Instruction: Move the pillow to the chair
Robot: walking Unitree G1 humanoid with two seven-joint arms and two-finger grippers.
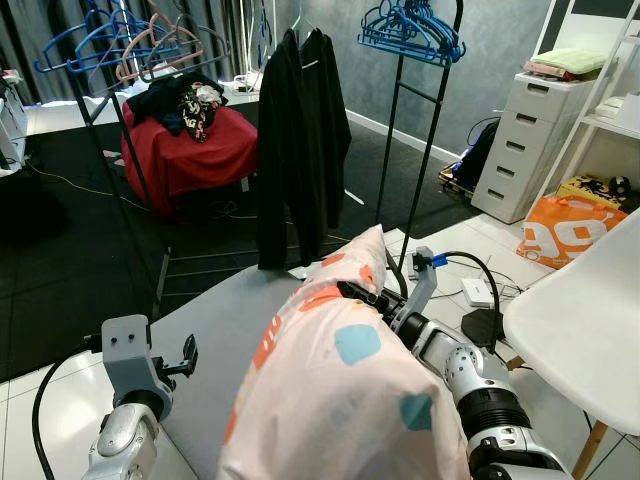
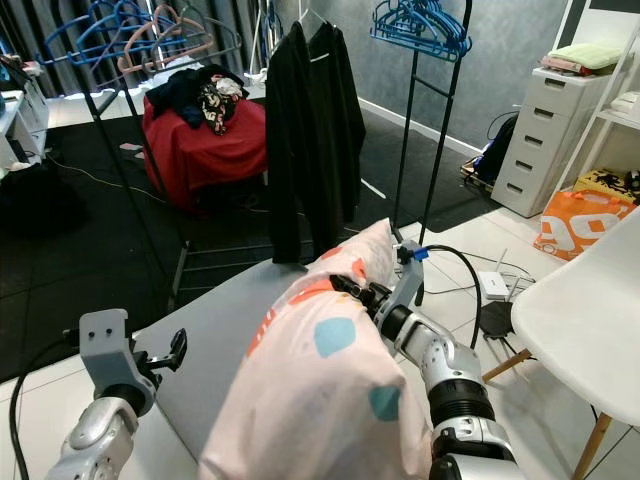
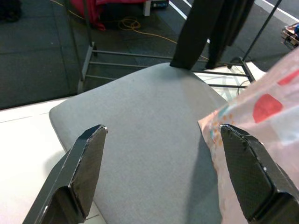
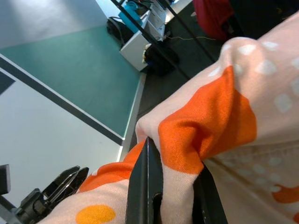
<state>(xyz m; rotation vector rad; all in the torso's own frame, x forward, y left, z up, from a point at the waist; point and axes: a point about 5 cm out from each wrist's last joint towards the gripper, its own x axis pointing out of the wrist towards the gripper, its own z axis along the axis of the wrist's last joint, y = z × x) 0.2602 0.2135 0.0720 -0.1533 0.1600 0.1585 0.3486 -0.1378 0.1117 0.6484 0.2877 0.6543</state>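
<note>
The right gripper [image 4: 166, 186] has its jaws pinched tight on a fold of the pillow [image 1: 340, 390]. The pillow is pale pink with orange, blue and white shapes. It is big and puffy, held up in front of the robot, above the near right part of a grey table top. The right arm [image 1: 470, 385] pokes out from behind the pillow on its right side.

The left gripper [image 3: 161, 175] is low on the left, over the near left corner of the table top. Its jaws are wide apart and hold nothing. The pillow's edge is just beside one of its fingers [image 3: 245, 172], but you cannot tell if they touch.

The white chair [image 1: 585, 325] stands to the right, near the pillow but apart from it.

Past the far edge of the table top stands a clothes rack [image 1: 415, 150] with black clothes [image 1: 300, 140] hanging on it. Blue hangers [image 1: 410, 30] sit on top of the rack. Farther back is a red chair [image 1: 190, 150] with clothes piled on it. A white set of drawers [image 1: 525, 145] and an orange bag [image 1: 565, 230] are off to the right.
</note>
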